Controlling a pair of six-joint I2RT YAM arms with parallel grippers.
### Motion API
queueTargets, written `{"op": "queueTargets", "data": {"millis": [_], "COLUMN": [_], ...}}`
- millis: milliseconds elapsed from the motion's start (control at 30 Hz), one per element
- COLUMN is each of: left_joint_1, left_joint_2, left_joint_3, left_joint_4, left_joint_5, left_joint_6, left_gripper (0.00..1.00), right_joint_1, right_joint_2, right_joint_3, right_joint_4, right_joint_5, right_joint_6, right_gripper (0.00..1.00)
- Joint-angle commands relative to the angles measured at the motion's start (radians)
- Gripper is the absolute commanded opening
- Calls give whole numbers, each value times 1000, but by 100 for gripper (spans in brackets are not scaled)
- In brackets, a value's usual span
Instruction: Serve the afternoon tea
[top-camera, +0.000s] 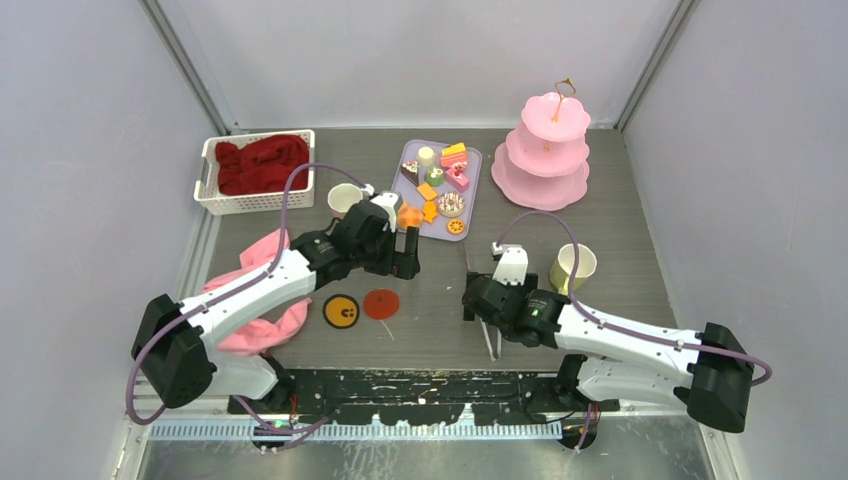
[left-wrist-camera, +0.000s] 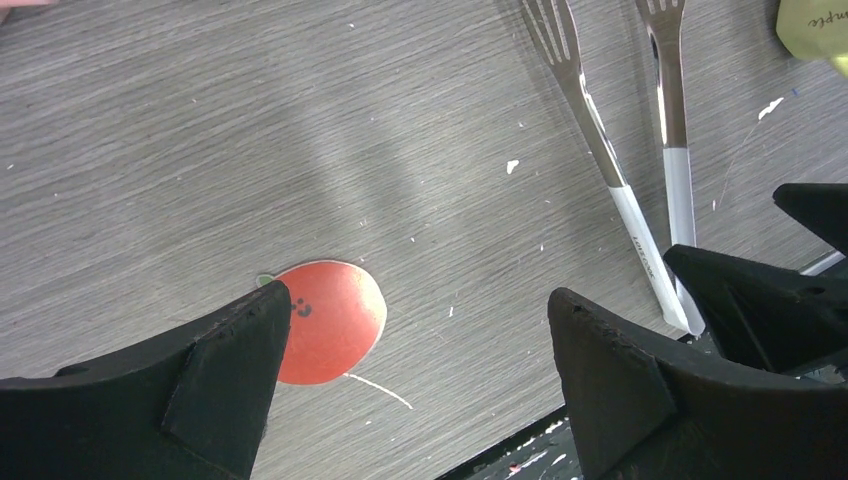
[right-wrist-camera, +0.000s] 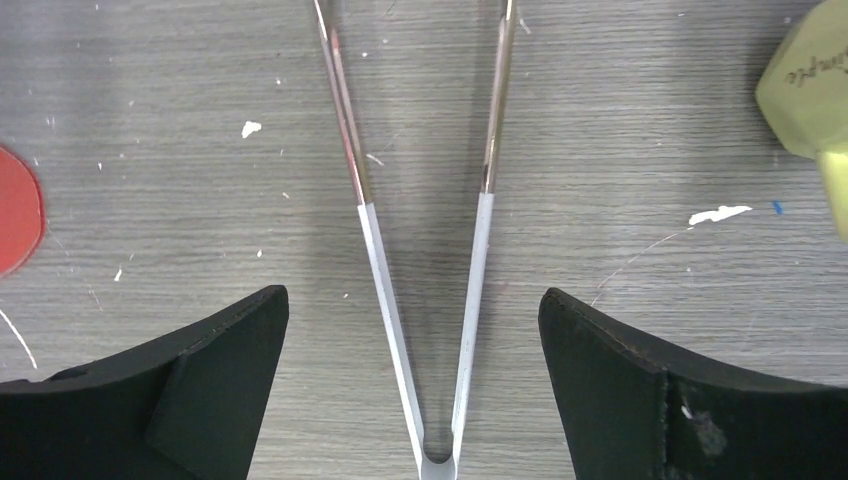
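Observation:
Several small toy cakes, donuts and fruit pieces (top-camera: 445, 170) lie on a lavender tray (top-camera: 474, 185) at the back centre. One cream mug (top-camera: 343, 198) stands left of the tray, behind my left arm. A second mug (top-camera: 572, 268) stands at the right; it also shows in the right wrist view (right-wrist-camera: 805, 85) and the left wrist view (left-wrist-camera: 815, 25). My left gripper (top-camera: 405, 258) (left-wrist-camera: 415, 300) is open and empty over bare table. My right gripper (top-camera: 470, 300) (right-wrist-camera: 412, 297) is open, its fingers either side of the metal tweezers (right-wrist-camera: 475, 240) lying on the table.
A pink three-tier stand (top-camera: 545, 140) stands at the back right. A white basket (top-camera: 205, 185) holds a red cloth (top-camera: 260, 162). A pink cloth (top-camera: 255, 305) lies under my left arm. A yellow coaster (top-camera: 341, 311) and a red coaster (top-camera: 380, 303) (left-wrist-camera: 330, 320) lie near the front.

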Motion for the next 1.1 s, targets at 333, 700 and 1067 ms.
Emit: {"op": "queueTargets", "data": {"millis": [333,700,1067], "left_joint_1": [4,5,5], "left_joint_2": [-35,-29,-31], "left_joint_3": [3,-10,-28], "left_joint_4": [53,61,68], "left_joint_5": [-5,-4,-2], "left_joint_6": [39,35,21], "left_gripper": [99,99,99], "right_joint_1": [0,-24,-90], "right_joint_2": [116,136,169], "right_joint_3": [26,-119,-178], "right_joint_4": [36,239,388], "right_joint_5": [29,-2,-9], "right_joint_6": [-4,-17,-45], "right_gripper": [100,99,84]}}
